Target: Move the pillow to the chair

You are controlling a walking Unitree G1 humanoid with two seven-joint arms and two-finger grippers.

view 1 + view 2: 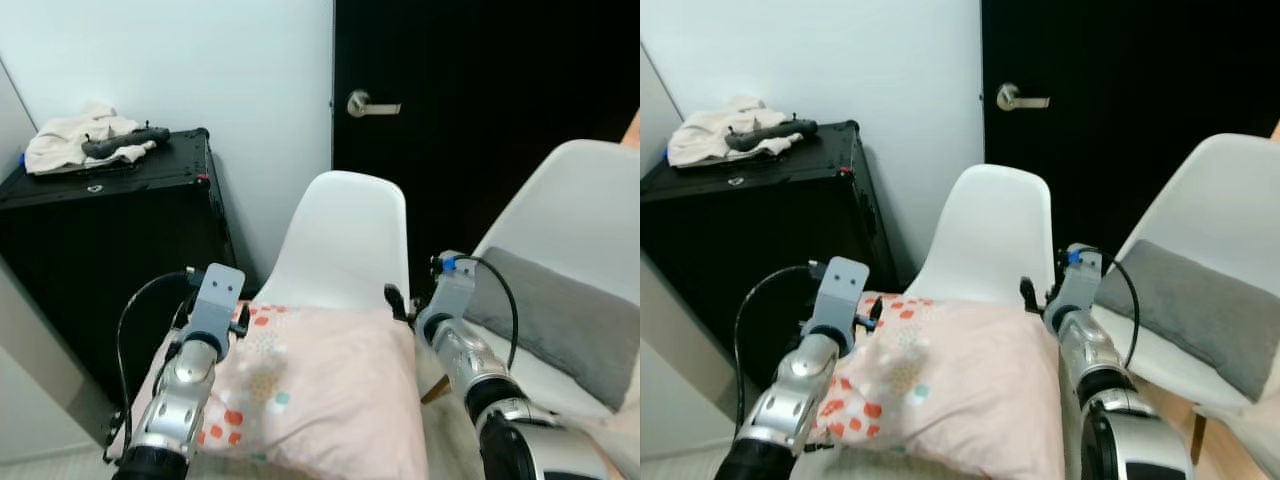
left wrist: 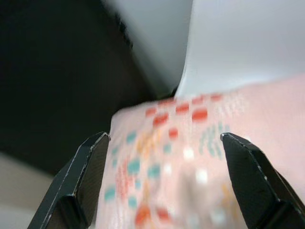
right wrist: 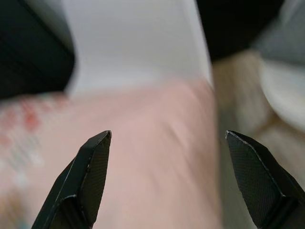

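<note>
Two silver arms flank the soft pink pillow with red and teal dots, its long axis running across between them, on the seat of the smooth white moulded plastic chair; neither arm is clearly nearer; left wrist view: left gripper spread wide over the dotted corner, gripping nothing; right wrist view: right gripper equally wide above plain pink fabric, empty.

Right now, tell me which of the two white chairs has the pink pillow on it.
The nearer white chair, straight ahead between the grippers, has the pink pillow over its seat. The other chair, on the right, carries a grey cushion.
</note>
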